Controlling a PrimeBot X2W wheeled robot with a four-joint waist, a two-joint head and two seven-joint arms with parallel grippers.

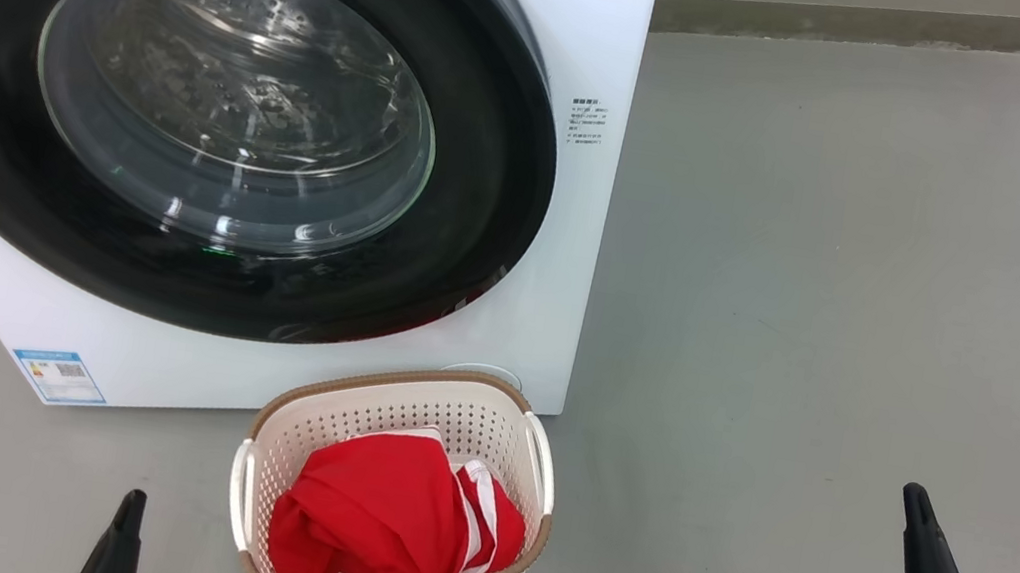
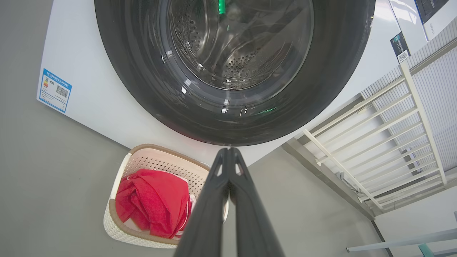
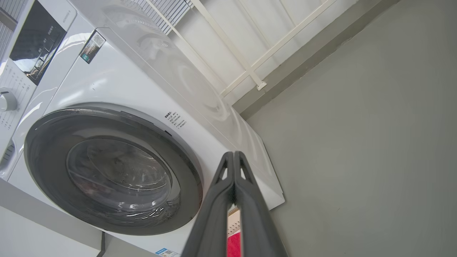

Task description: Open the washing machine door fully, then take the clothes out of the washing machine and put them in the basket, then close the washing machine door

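**While both pincers sit closed and empty, clothes lie in basket**

Washing machine door (image 1: 234, 104) is flush against the washing machine (image 1: 598, 37), with the steel drum visible through the window. The clothes (image 1: 374, 519), red with white trim, are bunched inside the basket (image 1: 415, 379). Basket stands on the floor (image 1: 825, 273), just in front of the machine near its right front corner. Left pincer (image 2: 228, 151): fingers pressed together, holding nothing, tips aimed at the door's lower rim. Right pincer (image 3: 234, 154): fingers together, holding nothing, off to the right over bare floor, well apart from the basket.
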